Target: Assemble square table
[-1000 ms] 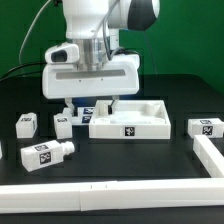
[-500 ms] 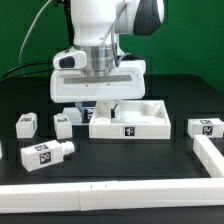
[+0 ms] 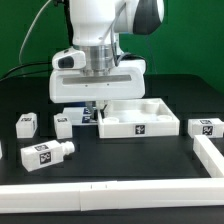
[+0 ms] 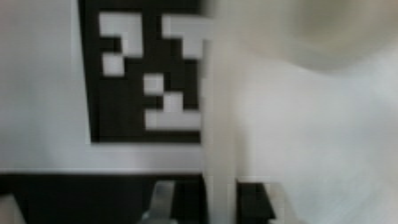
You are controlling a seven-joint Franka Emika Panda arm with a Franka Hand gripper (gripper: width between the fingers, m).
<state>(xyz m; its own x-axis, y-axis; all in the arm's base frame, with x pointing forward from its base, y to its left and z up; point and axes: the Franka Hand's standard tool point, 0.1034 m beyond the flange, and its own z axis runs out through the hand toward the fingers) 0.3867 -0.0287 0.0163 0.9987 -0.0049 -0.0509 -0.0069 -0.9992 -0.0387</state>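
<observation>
My gripper (image 3: pixel 101 104) hangs straight down over the black table (image 3: pixel 130 165). Its two fingers are pressed together on the thin wall of the square plate (image 3: pixel 150 124), the wall on the exterior view's left. So I am pinching the plate by this edge. The plate sits on the table in the middle of the scene, a little toward the exterior view's right. Its near wall carries one square tag and faces the camera.

In the wrist view the picture is blurred. A pale upright edge of the plate (image 4: pixel 222 110) runs down to the gripper (image 4: pixel 214 200), and beside it there is a big black-and-white tag (image 4: pixel 151 80). I cannot tell to which part this tag belongs.

The four legs are loose and not in the plate. The far-left leg (image 3: pixel 27 123) and the second leg (image 3: pixel 63 125) lie on the exterior view's left, near each other but apart. The third leg (image 3: pixel 47 154) is nearer to the camera, on its side. The right leg (image 3: pixel 208 127) is just beside the plate on the exterior view's right. The marker board (image 3: pixel 86 115) lies flat behind the second leg, close to my fingers. The border rail (image 3: pixel 100 196) runs along the near edge and turns far-ward on the exterior view's right.
</observation>
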